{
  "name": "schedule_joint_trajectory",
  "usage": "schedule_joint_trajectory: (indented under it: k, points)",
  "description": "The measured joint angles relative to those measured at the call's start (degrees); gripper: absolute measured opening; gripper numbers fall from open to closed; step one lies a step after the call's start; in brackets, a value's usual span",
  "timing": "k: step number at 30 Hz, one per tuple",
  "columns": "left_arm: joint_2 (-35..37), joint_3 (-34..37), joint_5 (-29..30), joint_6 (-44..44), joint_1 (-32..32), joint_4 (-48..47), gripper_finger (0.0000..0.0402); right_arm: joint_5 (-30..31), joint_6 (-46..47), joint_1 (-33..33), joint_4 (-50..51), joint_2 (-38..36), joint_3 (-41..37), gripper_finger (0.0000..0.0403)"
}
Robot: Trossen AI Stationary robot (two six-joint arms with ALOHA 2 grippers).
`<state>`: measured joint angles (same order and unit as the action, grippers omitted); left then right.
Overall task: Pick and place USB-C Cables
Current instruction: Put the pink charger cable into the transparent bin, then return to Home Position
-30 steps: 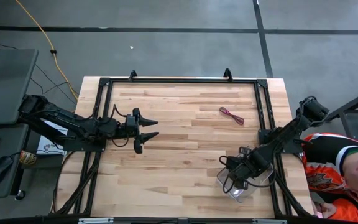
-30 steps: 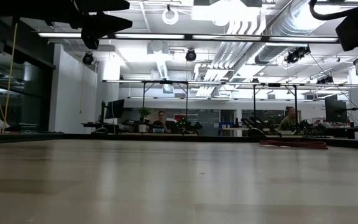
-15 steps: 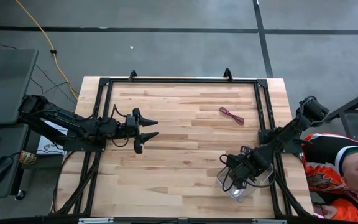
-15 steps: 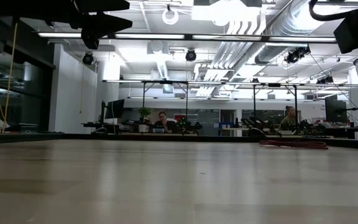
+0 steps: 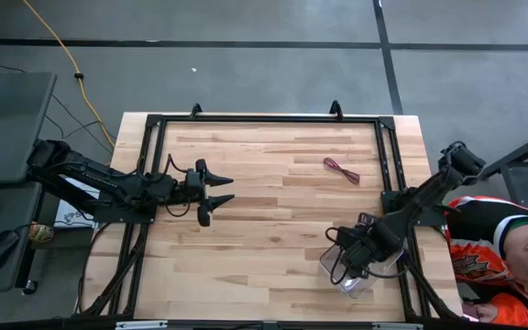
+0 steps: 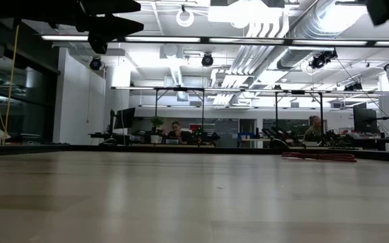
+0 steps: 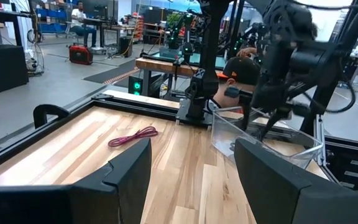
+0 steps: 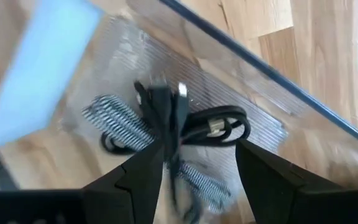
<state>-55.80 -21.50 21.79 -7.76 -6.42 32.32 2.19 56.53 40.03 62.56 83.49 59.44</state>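
Note:
A pinkish-red cable (image 5: 342,170) lies loose on the wood near the table's far right; it also shows as the red cable (image 7: 132,136) in the left wrist view and low on the table (image 6: 318,156). A clear container (image 5: 363,282) stands near the right near corner. On its floor lie a black cable (image 8: 213,127) and a silver-grey braided cable (image 8: 114,115), tangled together. My right gripper (image 8: 197,183) hovers open above them, over the container (image 5: 354,259). My left gripper (image 5: 231,189) waits open over the table's left middle, also seen as (image 7: 191,180).
A black frame (image 5: 264,118) runs around the table top. Bare wood stretches between the two arms. A person in an orange and white top (image 5: 502,247) sits off the table's right near corner. The yellow cord (image 5: 67,55) lies on the floor beyond the left far corner.
My right gripper has risen above the container: its dark shape has moved up, almost out of the low view's top right corner. It has also drifted slightly toward the table's right edge. The left arm has kept still.

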Motion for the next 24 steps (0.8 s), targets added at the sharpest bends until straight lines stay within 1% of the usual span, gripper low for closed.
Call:
schedule_joint_trajectory:
  k: [4, 7, 9, 11, 14, 16, 18, 21, 23, 24]
  points:
    - [0.0, 0.0, 0.01, 0.02, 0.0, -0.01, 0.0211, -0.11, 0.01, 0.96, 3.08, -0.03, 4.34, 0.0193]
    - [0.01, 0.0, 0.01, 0.01, 0.0, 0.0, 0.0211, 1.88, 0.56, 1.6, 2.71, -0.03, 7.46, 0.0193]
    - [0.0, 0.0, 0.01, 0.01, 0.0, 0.0, 0.0211, 5.17, 1.54, 1.78, 2.47, -0.03, 9.59, 0.0193]
    - [0.01, 0.0, 0.01, 0.01, 0.0, 0.01, 0.0211, 10.29, 1.41, 1.69, 1.96, -0.03, 11.68, 0.0193]
    - [0.01, 0.0, 0.01, 0.01, 0.0, 0.02, 0.0211, 21.4, -2.03, 1.52, 1.31, -0.03, 14.94, 0.0193]
    - [0.01, 0.0, 0.01, -0.01, 0.0, 0.0, 0.0211, 30.22, -5.25, 1.18, 1.34, -0.03, 16.99, 0.0193]
    - [0.01, 0.0, 0.01, 0.01, 0.0, 0.02, 0.0211, 40.42, -7.04, 0.53, 1.35, -0.04, 18.69, 0.0193]
    - [0.01, 0.0, 0.01, 0.01, 0.0, 0.02, 0.0211, 58.45, -6.94, -1.17, 1.25, -0.05, 20.05, 0.0193]
    - [0.01, 0.0, 0.01, 0.01, 0.0, 0.02, 0.0211, 67.14, -3.51, -2.83, 0.19, -0.05, 20.49, 0.0193]
    - [0.01, 0.0, 0.01, 0.01, 0.01, 0.02, 0.0211, 70.2, -1.96, -3.89, 0.01, -0.05, 20.52, 0.0193]
